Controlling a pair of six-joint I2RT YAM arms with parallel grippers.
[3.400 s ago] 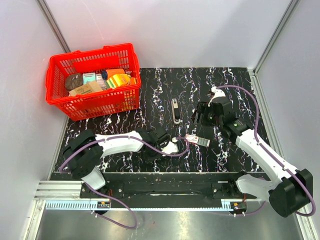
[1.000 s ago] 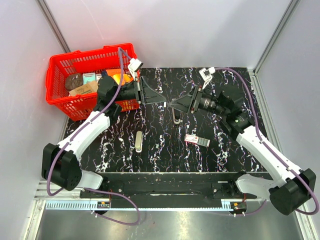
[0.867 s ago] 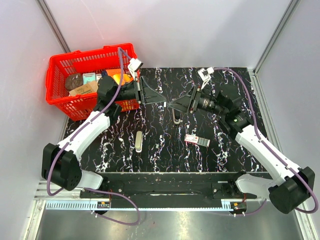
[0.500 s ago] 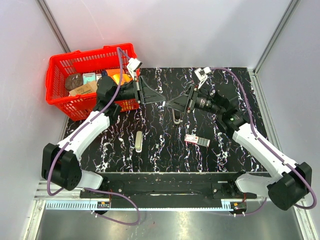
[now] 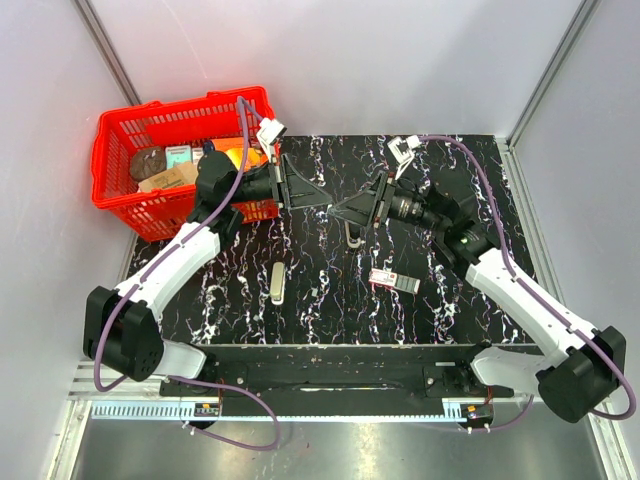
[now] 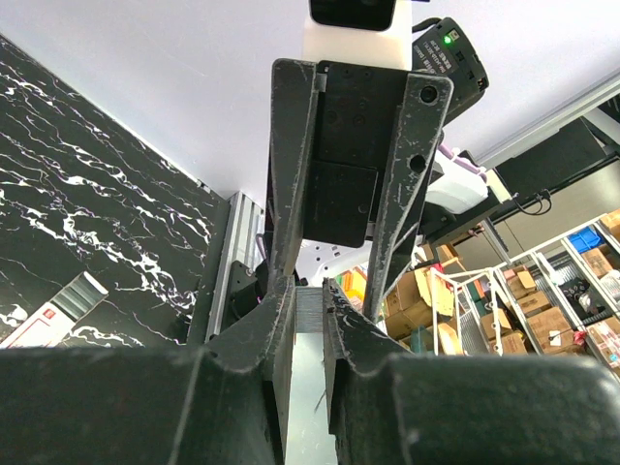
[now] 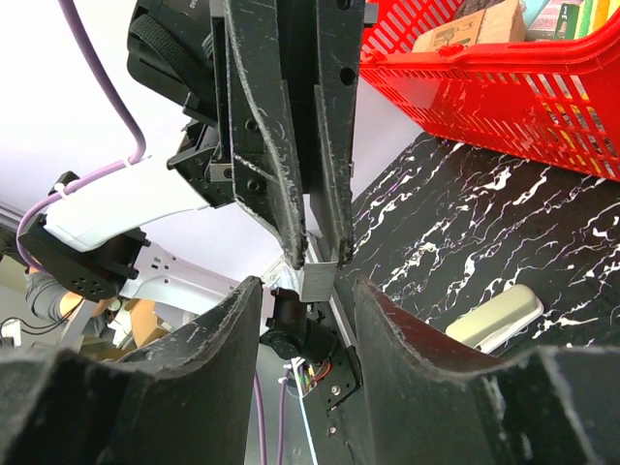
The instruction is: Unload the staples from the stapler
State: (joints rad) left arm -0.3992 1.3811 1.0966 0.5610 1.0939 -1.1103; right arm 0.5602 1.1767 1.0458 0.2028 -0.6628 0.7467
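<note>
We see a black table point(image 5: 480, 165) veined with white marbling. The basket point(image 5: 190, 210) is bright red mesh. Right of the basket, the stapler point(image 5: 277, 281) shows cream, the staples point(image 7: 320, 281) silver-grey, a box point(image 5: 393, 279) red and white. The left arm point(image 5: 170, 262) and right arm point(image 5: 520, 300) are white, jointed black.

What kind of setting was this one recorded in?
Probably a robot test cell in a workshop or storeroom: white panel walls on aluminium framing enclose a black marbled table, and shelves of cardboard boxes show beyond it.
</note>
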